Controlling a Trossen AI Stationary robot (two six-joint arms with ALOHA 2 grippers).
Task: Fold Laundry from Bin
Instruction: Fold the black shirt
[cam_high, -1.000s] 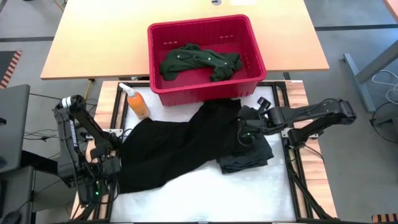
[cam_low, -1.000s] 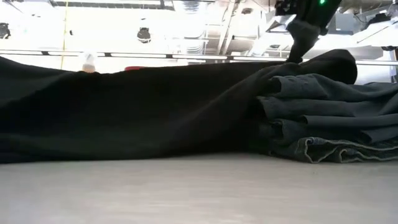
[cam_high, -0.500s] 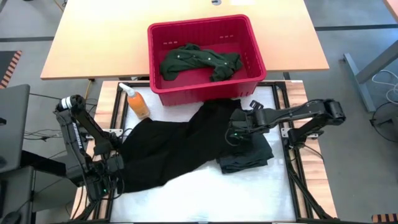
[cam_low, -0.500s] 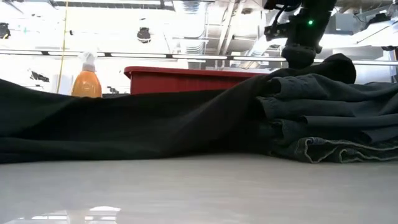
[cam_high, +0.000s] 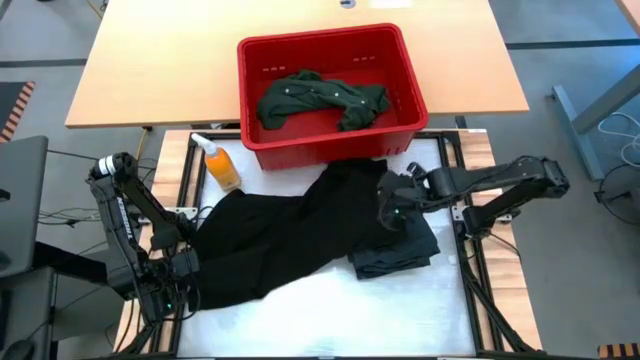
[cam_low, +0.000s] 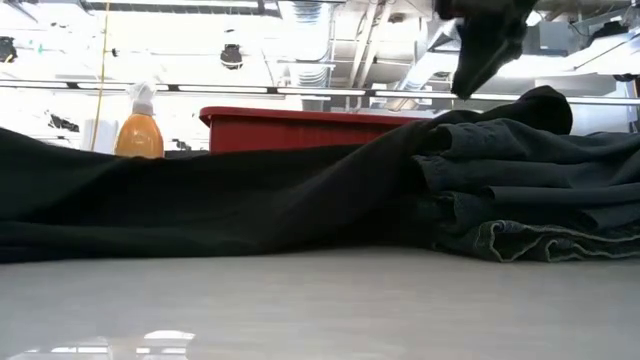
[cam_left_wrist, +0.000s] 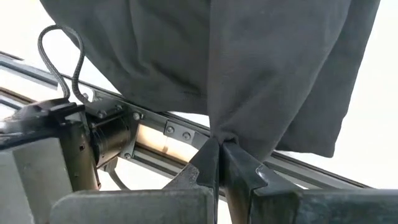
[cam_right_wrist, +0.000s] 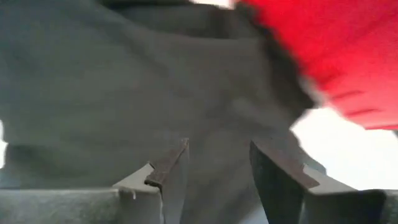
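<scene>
A black garment (cam_high: 290, 235) lies spread across the white table top. Its right part is draped over a folded pile of dark jeans (cam_high: 398, 252). My left gripper (cam_high: 183, 262) is shut on the garment's left end near the table's left edge. My right gripper (cam_high: 392, 205) hovers open just above the garment where it covers the pile; in the right wrist view its fingers (cam_right_wrist: 168, 165) stand apart over dark cloth. A dark green shirt (cam_high: 320, 98) lies in the red bin (cam_high: 262, 150) at the far side. My left gripper pinches a small gathered bunch of the black garment's left end (cam_left_wrist: 219, 134) between its two fingers. The fingers come from above, pointing down. The cloth fans out from the pinch in soft folds, and the rest of it lies slack on the table.
An orange bottle (cam_high: 220, 165) stands by the bin's near left corner. Metal frame rails (cam_left_wrist: 186, 134) run along the table's left edge under my left gripper. Bare white table top (cam_high: 340, 310) lies along the near side.
My right gripper has opened and let go of the black garment on top of the jeans pile. My left gripper has sunk a little, and the garment's left part has dropped, uncovering the bottle and bin in the low view.
</scene>
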